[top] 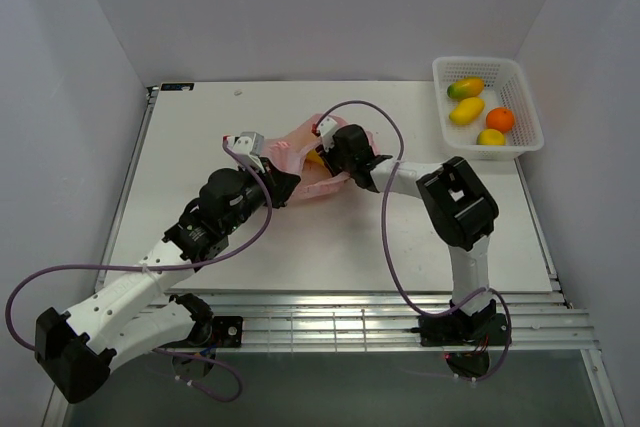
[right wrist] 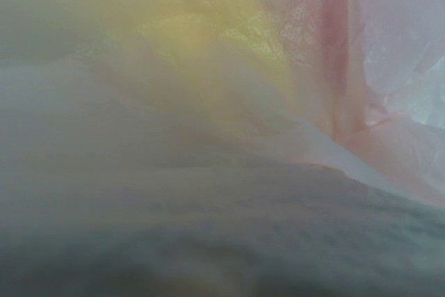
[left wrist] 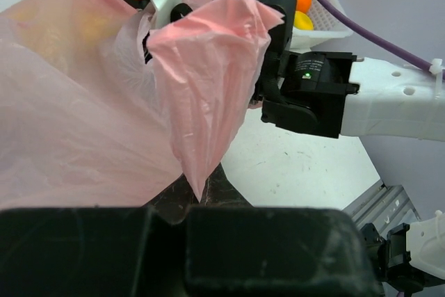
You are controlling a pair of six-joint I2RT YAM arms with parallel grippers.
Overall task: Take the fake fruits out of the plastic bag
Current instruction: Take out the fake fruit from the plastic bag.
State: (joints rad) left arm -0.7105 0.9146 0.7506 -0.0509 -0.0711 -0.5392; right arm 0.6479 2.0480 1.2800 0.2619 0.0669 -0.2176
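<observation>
The pink plastic bag (top: 300,162) lies crumpled at the table's middle. My left gripper (top: 289,186) is shut on a fold of the bag (left wrist: 201,102), pinched between its fingertips (left wrist: 198,196) and lifted. My right gripper (top: 327,161) reaches into the bag's mouth from the right, next to a yellow fruit (top: 314,157). In the right wrist view, bag film (right wrist: 389,67) covers the lens, a blurred yellow fruit (right wrist: 208,26) shows through it, and the jaws are hidden.
A white lattice basket (top: 525,97) stands at the back right, holding a mango (top: 465,88), a yellow fruit (top: 467,110), an orange (top: 500,119) and a lemon (top: 491,137). Grey walls enclose the table. The right arm (left wrist: 361,102) crosses the left wrist view.
</observation>
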